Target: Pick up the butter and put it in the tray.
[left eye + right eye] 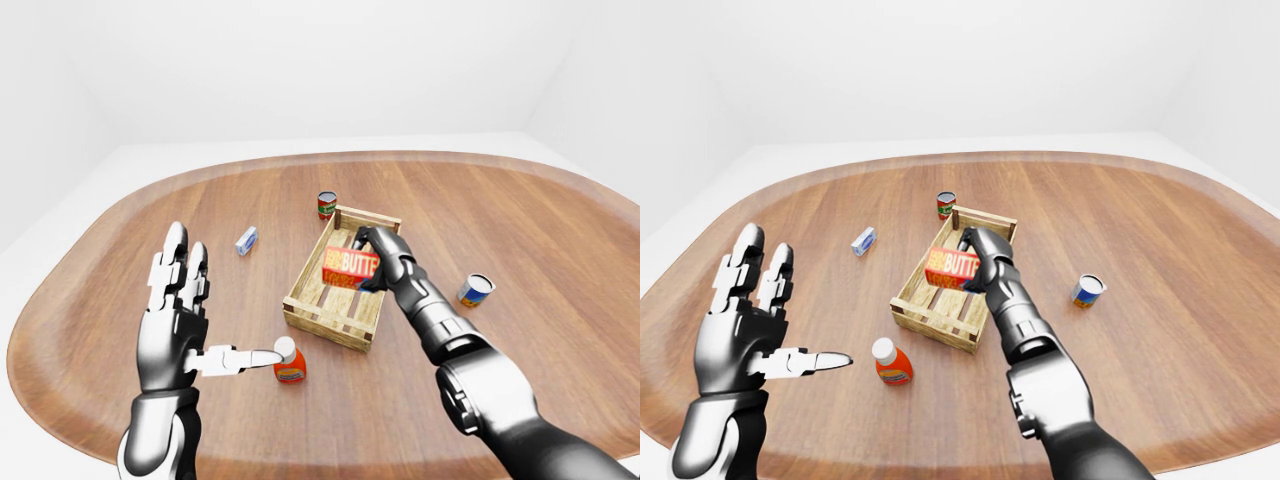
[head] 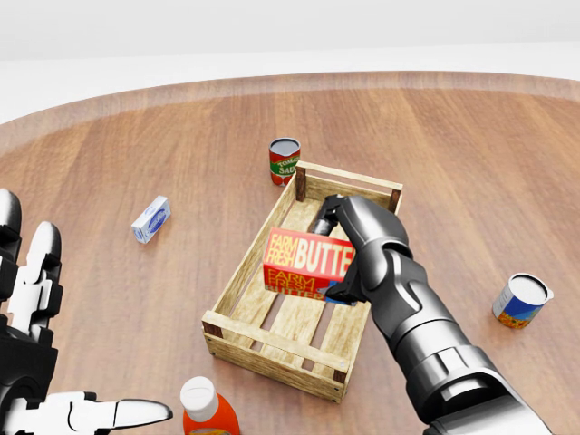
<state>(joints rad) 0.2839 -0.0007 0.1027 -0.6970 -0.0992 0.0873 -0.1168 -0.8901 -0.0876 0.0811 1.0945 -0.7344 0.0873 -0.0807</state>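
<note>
A red butter box [image 2: 306,263] with yellow and white lettering hangs over the middle of the slatted wooden tray [image 2: 234,272], higher than its side walls. My right hand [image 2: 343,249] is shut on the box, fingers wrapped over its top and right end. The box does not touch the tray's slats. At the lower left of the head view my left hand [image 2: 36,362] stands open, fingers spread and thumb pointing right, holding nothing.
A red tomato can [image 2: 284,160] stands just past the tray's top-left corner. A small blue-white carton [image 2: 150,219] lies left of the tray. An orange bottle with white cap [image 2: 205,410] stands below the tray. A blue can [image 2: 521,300] lies at right. The round wooden table's edge [image 1: 60,400] curves around.
</note>
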